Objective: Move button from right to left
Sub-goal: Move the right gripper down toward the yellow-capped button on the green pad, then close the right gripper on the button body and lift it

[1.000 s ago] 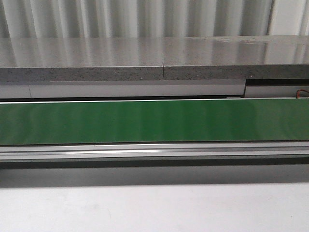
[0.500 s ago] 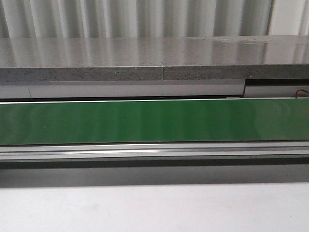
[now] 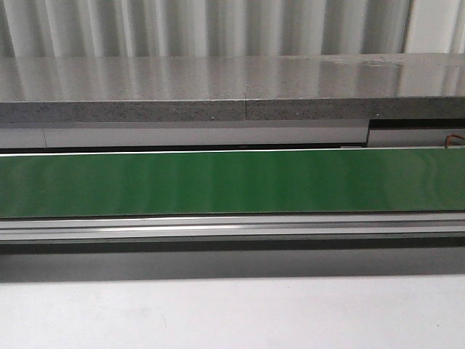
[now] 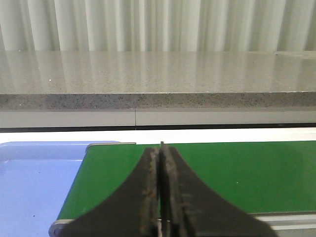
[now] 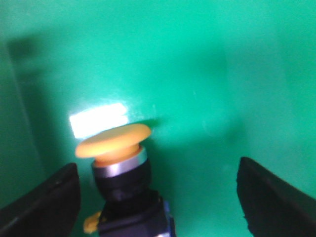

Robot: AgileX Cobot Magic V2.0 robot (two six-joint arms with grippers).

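Between the right gripper's [image 5: 158, 197] fingers [image 5: 47, 200], off-centre: the button [image 5: 121, 177] sits close beside one finger, with a wide gap to the other finger. Jaws spread wide, neither pad touching it as far as I can see. Nothing held.

Risk, my read: closing from this offset means the near finger hits first and shoves or tips the button before the far one arrives. It looks tilted already, yellow-orange cap leaning off to one side, so contact on the black collar could roll it over. Cap is wider than the collar; a pinch too high would likely slip off the rounded edge. Lower part of its body is cut off at the frame edge, so I can't tell how it's seated. Picture is soft, depth to the belt unclear, so a scrape on descent is possible.

Left gripper [image 4: 159, 197]: fingers pressed together, empty, hanging over the green belt [image 4: 237, 173] near its end, where a blue tray [image 4: 34, 187] sits just beside the belt. Likely the drop side.

Outward: button rests on the green belt surface, bright glare patch [image 5: 97, 118] just beyond the cap. Front view shows only the bare belt stretch, grey stone shelf [image 3: 218, 94] behind, no arm or button in it.
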